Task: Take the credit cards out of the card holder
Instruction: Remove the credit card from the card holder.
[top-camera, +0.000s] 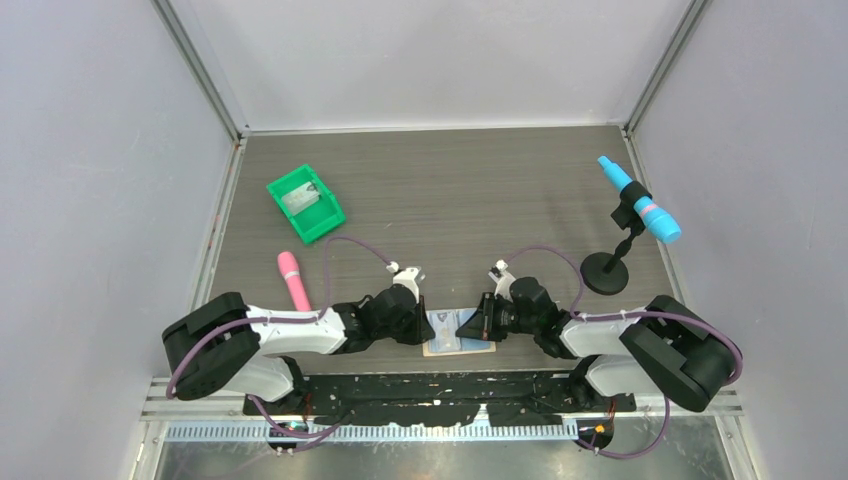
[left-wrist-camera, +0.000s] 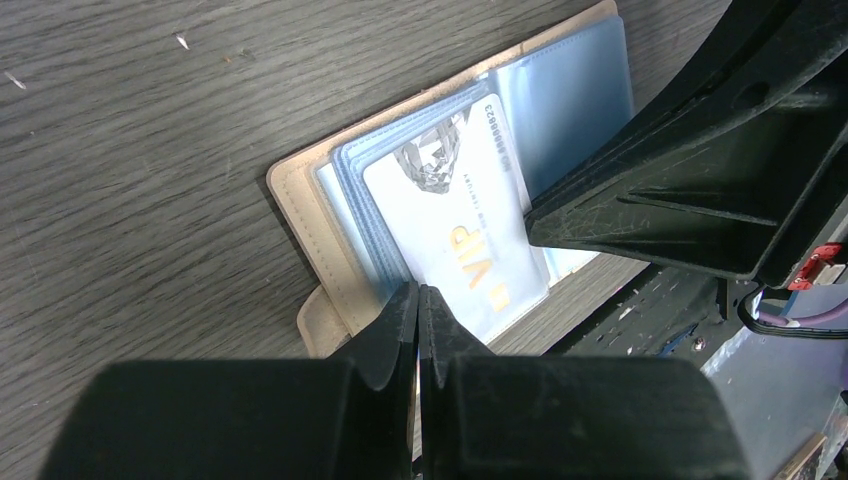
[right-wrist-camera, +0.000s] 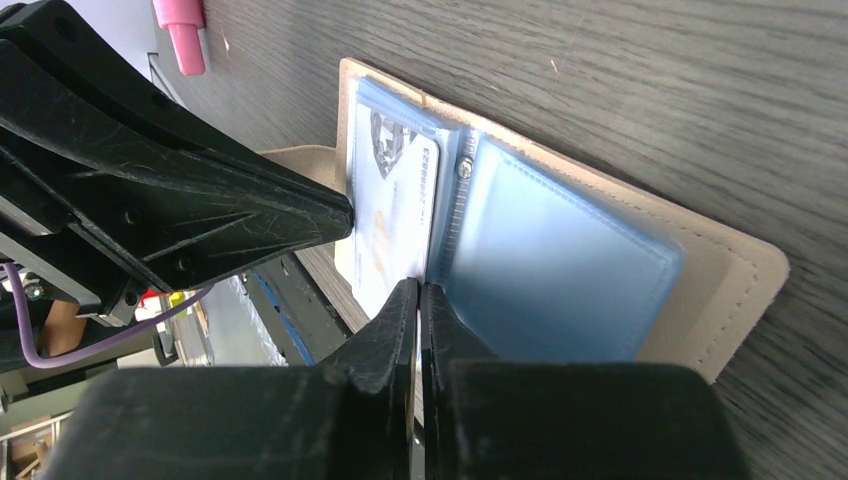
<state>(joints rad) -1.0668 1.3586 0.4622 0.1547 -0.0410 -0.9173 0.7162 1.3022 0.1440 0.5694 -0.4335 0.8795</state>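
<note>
The card holder lies open near the table's front edge, tan with blue inner panels. A white credit card marked VIP in gold sits in its left sleeves, and it also shows in the right wrist view. My left gripper is shut, its tips on the left sleeves' near edge beside the strap tab. My right gripper is shut at the fold, between the card and the right blue panel. I see nothing between either pair of jaws. The two grippers face each other over the holder.
A green bin stands at the back left with a pale item inside. A pink cylinder lies just behind my left arm. A blue tool rests on a black stand at the right. Walls enclose the table.
</note>
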